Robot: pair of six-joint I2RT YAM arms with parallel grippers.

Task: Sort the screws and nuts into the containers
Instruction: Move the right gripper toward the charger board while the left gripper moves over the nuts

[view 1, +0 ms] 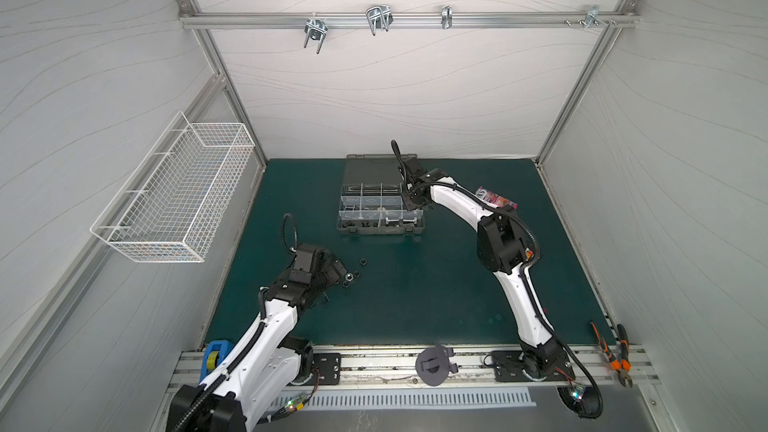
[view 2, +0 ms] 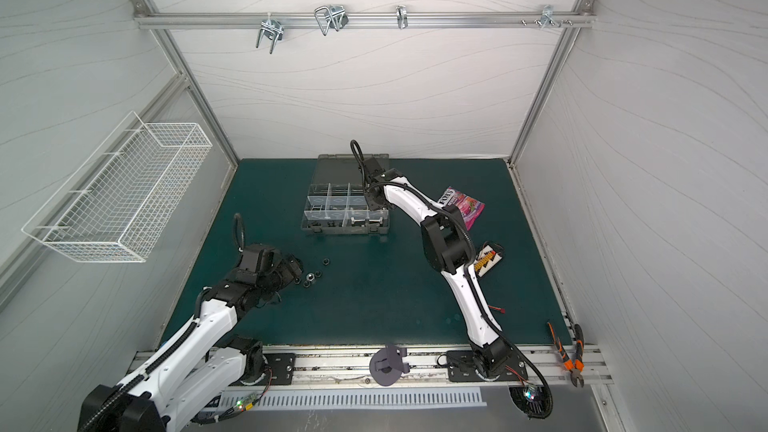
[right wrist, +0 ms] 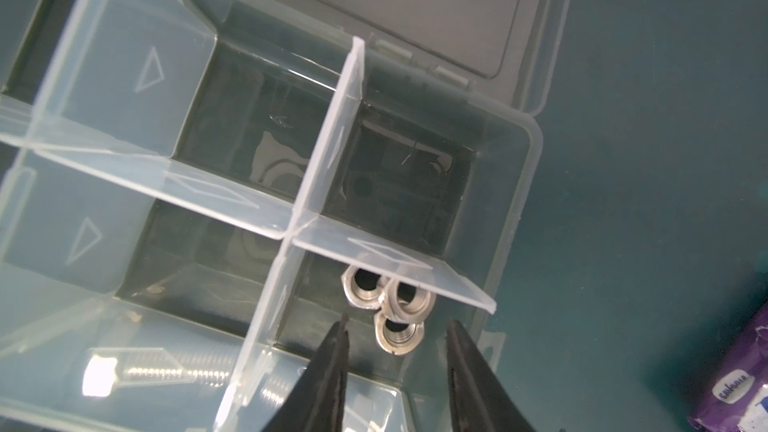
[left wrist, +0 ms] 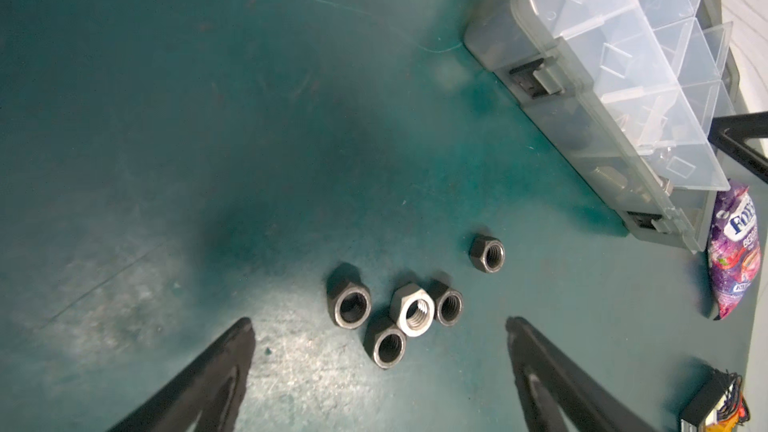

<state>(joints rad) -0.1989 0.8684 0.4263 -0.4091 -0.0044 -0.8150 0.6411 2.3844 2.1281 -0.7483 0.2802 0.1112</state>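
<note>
Hovering over an edge compartment of the organizer case, the right gripper, jaws parted and empty, overlooks three silver nuts inside. The left gripper, jaws spread wide, hangs by five loose nuts on the mat.

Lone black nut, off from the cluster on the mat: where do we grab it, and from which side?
Across two opposite outer flats of the lone black nut, coming straight down from above. It seems to lie flat, hole up, with bare mat all round, apart from the four clustered nuts, so both fingers fit.
</note>
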